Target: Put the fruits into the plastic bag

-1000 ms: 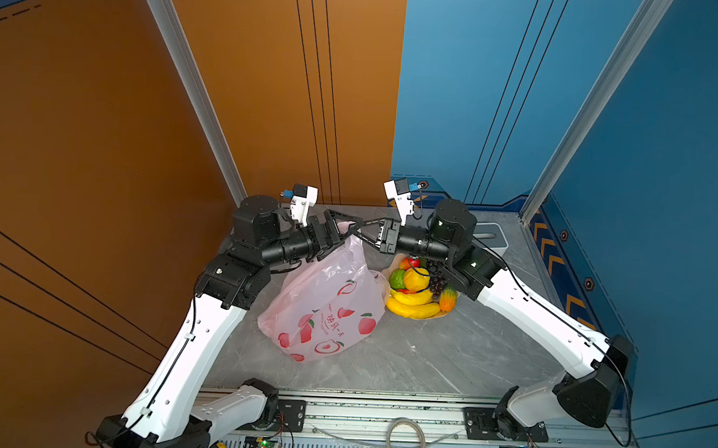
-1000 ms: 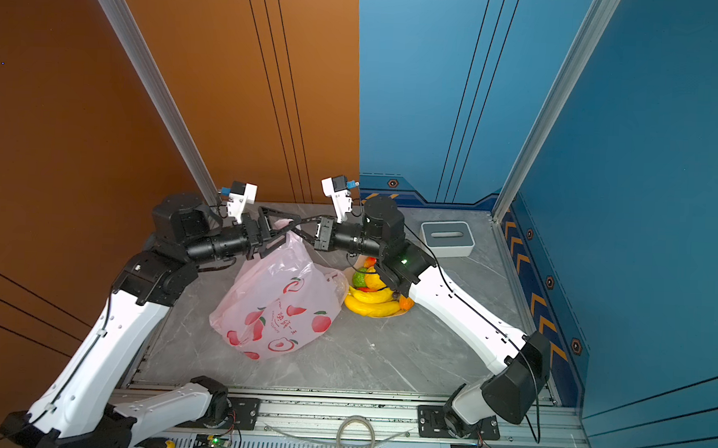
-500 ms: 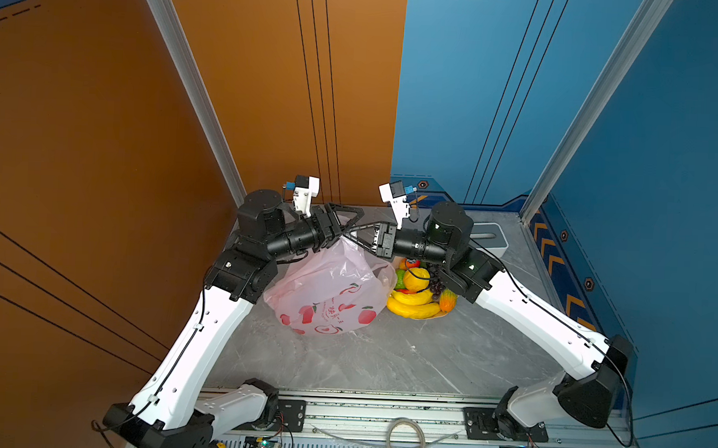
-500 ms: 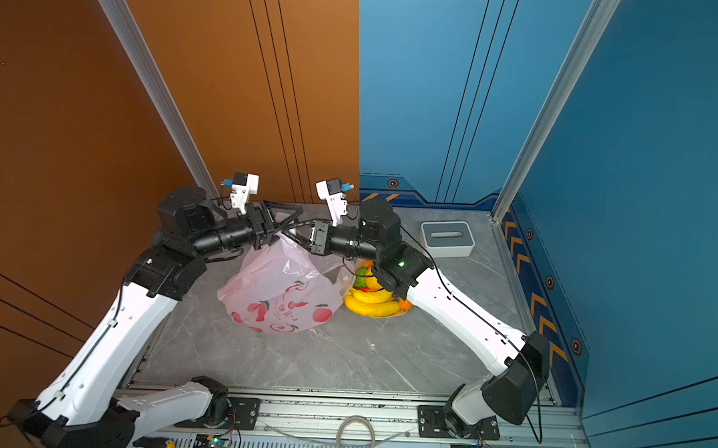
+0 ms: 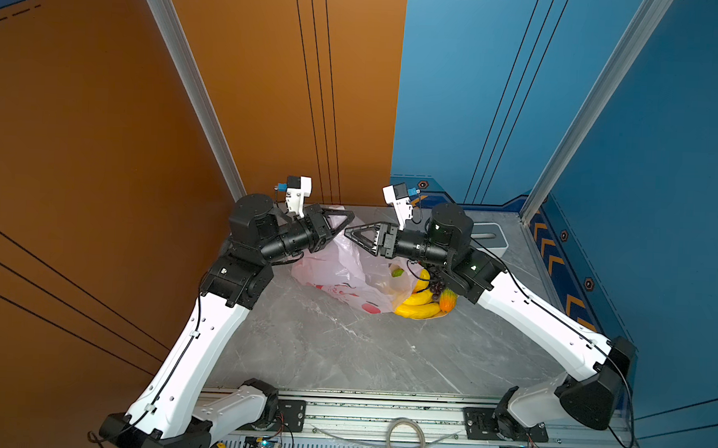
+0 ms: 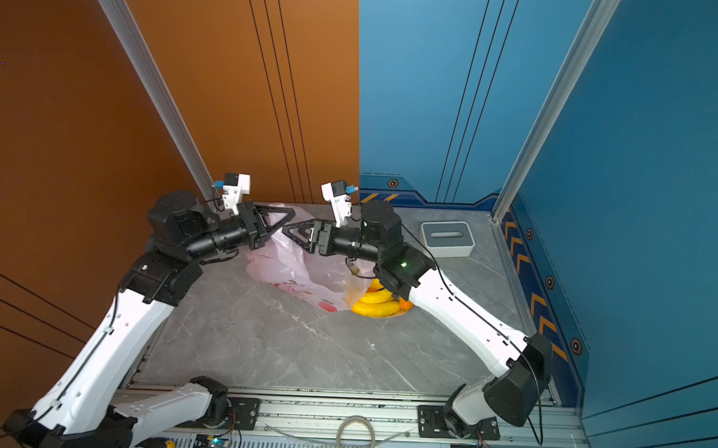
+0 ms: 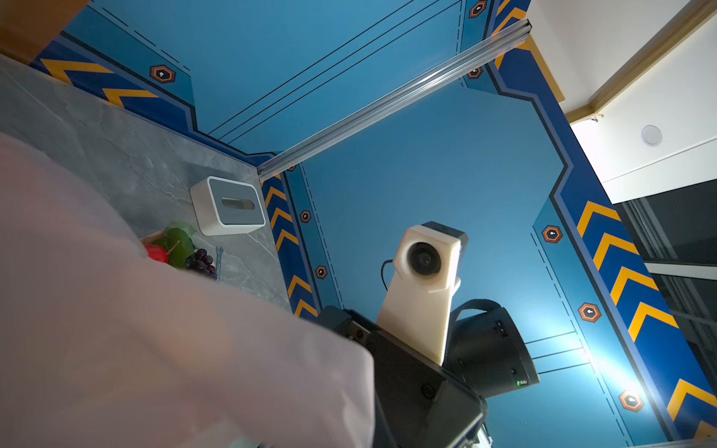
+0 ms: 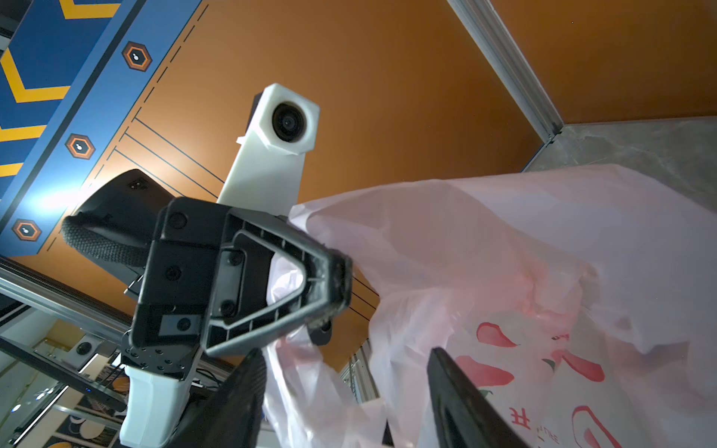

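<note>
Tabletop [image 5: 343, 349] in front of the plastic bag [image 5: 347, 270] offers open room. The left gripper [image 8: 336, 277] pinches the bag's raised rim, and the right gripper [image 8: 343, 355] faces it with jaws apart. The fruits [image 5: 420, 304] are heaped touching the bag's side; what is inside the bag cannot be told.

- I see a robot test cell in a lab: orange wall panels [image 5: 250, 104] and blue wall panels [image 5: 459, 92] box in a grey table [image 5: 343, 349].
- Aluminium posts [image 5: 188, 72] frame the corners.
- A front rail [image 5: 382, 411] carries both arm bases [image 5: 233, 406], with a bare circuit board [image 5: 262, 444], a coiled cable [image 5: 389, 438] and a screwdriver [image 6: 164, 446] nearby.
</note>
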Controlling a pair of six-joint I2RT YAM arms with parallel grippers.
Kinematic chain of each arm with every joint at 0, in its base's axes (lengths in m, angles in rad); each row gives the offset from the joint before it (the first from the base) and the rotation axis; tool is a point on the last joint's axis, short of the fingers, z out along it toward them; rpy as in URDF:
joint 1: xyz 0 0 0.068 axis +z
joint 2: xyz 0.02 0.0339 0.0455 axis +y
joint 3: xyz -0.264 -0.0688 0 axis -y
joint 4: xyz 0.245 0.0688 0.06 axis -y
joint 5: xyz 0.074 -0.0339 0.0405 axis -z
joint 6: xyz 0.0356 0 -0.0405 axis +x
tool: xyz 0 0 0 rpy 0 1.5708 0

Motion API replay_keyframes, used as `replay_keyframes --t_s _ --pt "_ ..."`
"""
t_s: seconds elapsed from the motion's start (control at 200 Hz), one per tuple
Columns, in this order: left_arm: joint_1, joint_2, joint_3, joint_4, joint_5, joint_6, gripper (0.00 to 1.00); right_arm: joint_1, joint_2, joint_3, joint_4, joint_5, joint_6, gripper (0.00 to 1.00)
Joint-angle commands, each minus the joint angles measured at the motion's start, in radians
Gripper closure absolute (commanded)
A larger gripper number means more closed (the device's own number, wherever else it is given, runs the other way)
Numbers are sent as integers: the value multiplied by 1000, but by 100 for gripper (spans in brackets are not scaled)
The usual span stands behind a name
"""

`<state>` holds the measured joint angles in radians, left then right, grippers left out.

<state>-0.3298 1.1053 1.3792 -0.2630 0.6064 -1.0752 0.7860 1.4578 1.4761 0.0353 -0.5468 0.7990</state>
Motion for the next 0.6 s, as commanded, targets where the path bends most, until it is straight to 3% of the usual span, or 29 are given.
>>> replay_keyframes --t_s 0.0,0.195,0.265,0.385,0.486,0.596 --pt "10 0 -10 -7 31 6 100 -12 -92 -46 -25 60 -46 29" --pt "18 4 -11 -9 45 21 100 -47 -209 -108 -140 165 -111 22" --pt "24 -1 -11 -16 53 25 100 -71 -245 -83 -344 288 -160 20" --pt "26 -11 -14 -24 66 25 100 -138 -278 -52 -682 483 -227 3" --pt "26 -13 -14 -26 82 24 100 -169 -274 -79 -796 498 -277 0" --pt "29 -16 -14 -37 86 26 100 -139 -229 -102 -811 436 -340 0"
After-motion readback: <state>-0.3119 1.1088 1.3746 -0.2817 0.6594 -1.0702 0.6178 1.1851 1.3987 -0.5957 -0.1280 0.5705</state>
